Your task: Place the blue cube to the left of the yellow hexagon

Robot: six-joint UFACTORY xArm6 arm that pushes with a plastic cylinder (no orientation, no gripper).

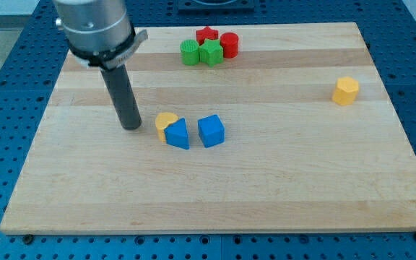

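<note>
The blue cube [211, 131] sits near the board's middle. The yellow hexagon [346, 91] stands far off at the view's right. A second blue block [178, 133], wedge-like, lies just left of the cube and touches a small yellow rounded block [166, 120]. My tip [131, 126] rests on the board to the left of that yellow block, a short gap apart, and well left of the blue cube.
At the view's top middle is a cluster: a red star-like block [206, 35], a red cylinder [229, 45], a green cylinder [190, 53] and a green block [210, 52]. The wooden board [266, 188] lies on a blue perforated table.
</note>
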